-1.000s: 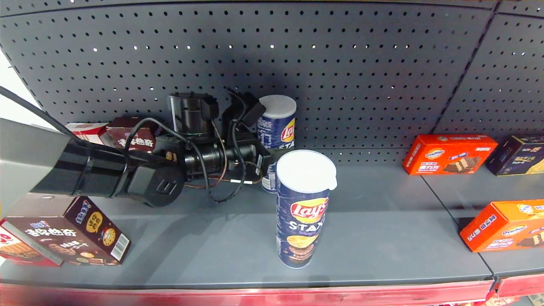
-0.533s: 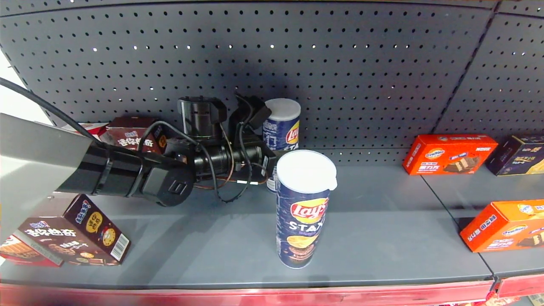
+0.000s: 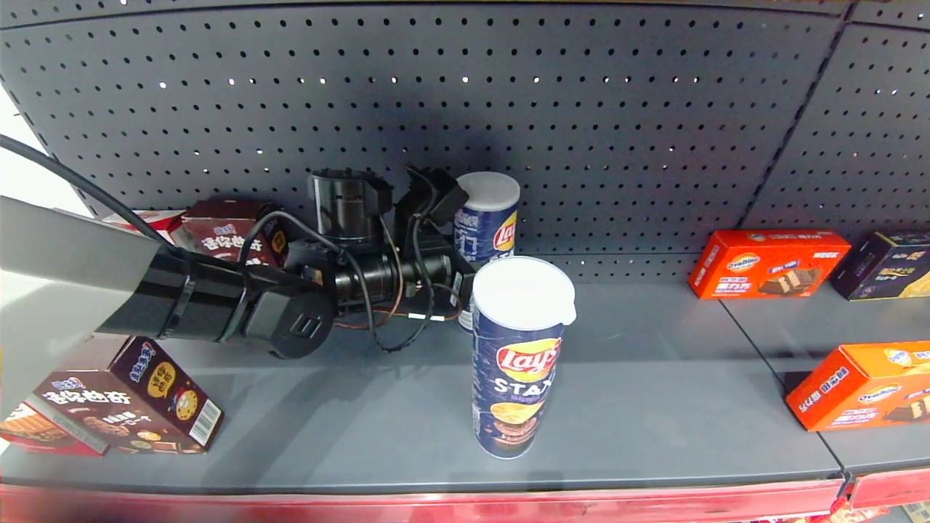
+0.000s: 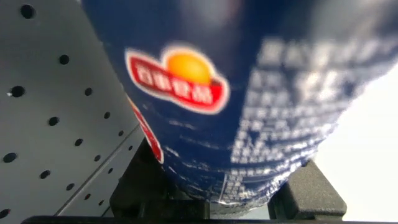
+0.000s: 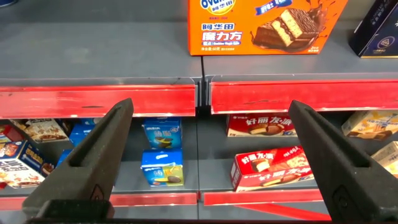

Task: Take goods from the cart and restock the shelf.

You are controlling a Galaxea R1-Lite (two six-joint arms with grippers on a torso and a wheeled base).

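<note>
The shelf is carrying all the goods in the head view, and the perforated back panel is closing its rear edge. The left arm is lying low across the left half of the shelf. This sideways approach is judged to be letting the load pass behind goods already standing in front.

Orange boxes are sitting toward the right end, one at the rear edge and one nearer the front. Brown boxes are occupying the front-left corner. The front can is standing upright near the middle of the front edge, lid up and label outward.

The task item, the rear can, is being held upright directly behind the front can and close to the back panel, apparently to start a second row. The front can is hiding its base, so contact with the shelf cannot be confirmed.

The left hand is clamping the lower body of the rear can. In the left wrist view the can is sitting between dark fingers. The low grip is judged to be steadying a tall, narrow item that tips easily.

The right hand is hanging with fingers spread wide, holding nothing, facing the lower shelves. It appears to be parked clear of the work.
</note>
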